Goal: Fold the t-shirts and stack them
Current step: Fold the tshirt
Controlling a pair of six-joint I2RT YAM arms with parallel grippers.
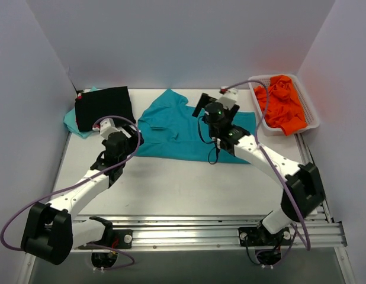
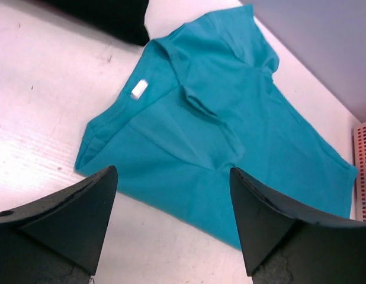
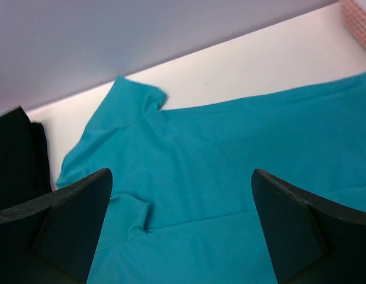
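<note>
While a teal t-shirt (image 1: 189, 127) lies spread but rumpled on the white table (image 1: 189, 183), between the two arms, the step in hand looks like the fold of this shirt, with nothing gripped at the moment. Its collar end, with a small white label (image 2: 139, 89), points toward the left arm, one sleeve reaches toward the back wall, and a creased flap of cloth sits near the middle, so the shirt is not yet a neat packet. At the back left a folded black t-shirt (image 1: 103, 106) rests on top of another teal t-shirt (image 1: 73, 123), which reads as the stack being built. Orange t-shirts (image 1: 282, 102) wait bunched in the white mesh basket (image 1: 310, 109) at the back right. The next move probably calls for both arms to come down on matching edges of the spread shirt, pinch a single layer each, and carry the cloth over evenly. The left gripper (image 2: 171, 222) hangs above the near hem beside the collar, jaws wide apart and empty. The right gripper (image 3: 180, 228) hovers over the shirt's body, likewise spread wide, holding and touching nothing.
</note>
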